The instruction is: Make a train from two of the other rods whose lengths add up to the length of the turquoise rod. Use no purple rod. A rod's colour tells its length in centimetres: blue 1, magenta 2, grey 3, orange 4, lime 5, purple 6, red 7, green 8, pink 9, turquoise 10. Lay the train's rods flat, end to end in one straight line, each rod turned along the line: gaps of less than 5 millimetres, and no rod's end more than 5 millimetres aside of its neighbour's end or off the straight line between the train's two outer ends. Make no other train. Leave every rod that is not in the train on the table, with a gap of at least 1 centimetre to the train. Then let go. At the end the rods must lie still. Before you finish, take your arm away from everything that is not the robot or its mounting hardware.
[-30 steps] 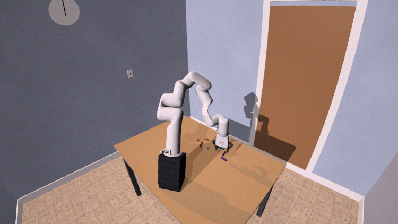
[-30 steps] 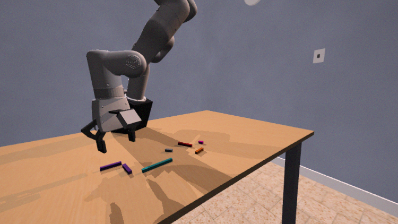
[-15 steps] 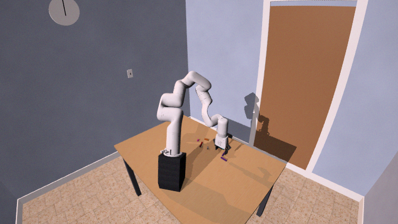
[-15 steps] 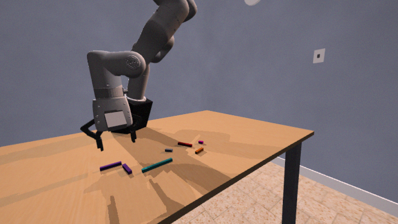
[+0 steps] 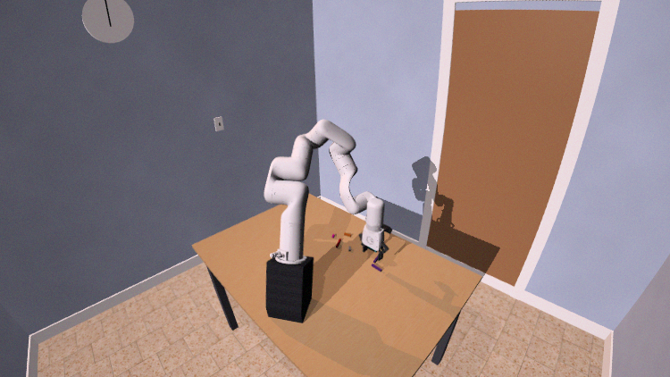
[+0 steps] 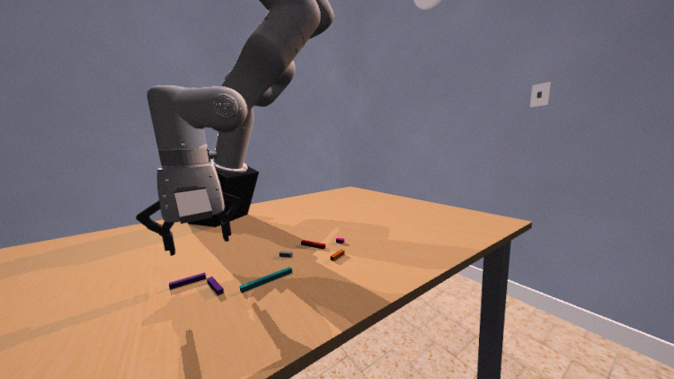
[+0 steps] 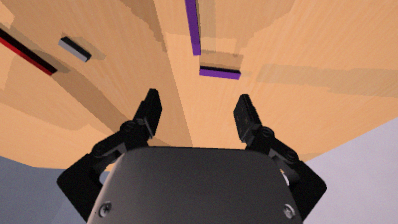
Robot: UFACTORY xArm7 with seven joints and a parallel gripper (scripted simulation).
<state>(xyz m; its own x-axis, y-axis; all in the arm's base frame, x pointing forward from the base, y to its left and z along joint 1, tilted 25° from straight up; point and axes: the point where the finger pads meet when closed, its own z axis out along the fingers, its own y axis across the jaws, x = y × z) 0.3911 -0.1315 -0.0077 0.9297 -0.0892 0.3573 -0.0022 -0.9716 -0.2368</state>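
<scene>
The turquoise rod (image 6: 265, 279) lies flat near the table's front edge. To its left lie two purple rods, one (image 6: 187, 280) lengthwise and one (image 6: 215, 285) at an angle; both show in the wrist view (image 7: 193, 25) (image 7: 220, 73). Farther back lie a grey rod (image 6: 285, 253), a red rod (image 6: 313, 243), an orange rod (image 6: 337, 254) and a small magenta rod (image 6: 340, 240), all apart from each other. My gripper (image 6: 198, 242) (image 7: 198, 101) is open and empty, hovering above the table behind the purple rods. The grey rod (image 7: 74, 49) and the red rod (image 7: 25, 51) show at the upper left of the wrist view.
The arm's black pedestal (image 6: 235, 188) stands on the table behind the gripper. The table's front edge (image 6: 400, 301) runs close to the turquoise rod. In the top view the gripper (image 5: 374, 250) is near the table's far side by the wall.
</scene>
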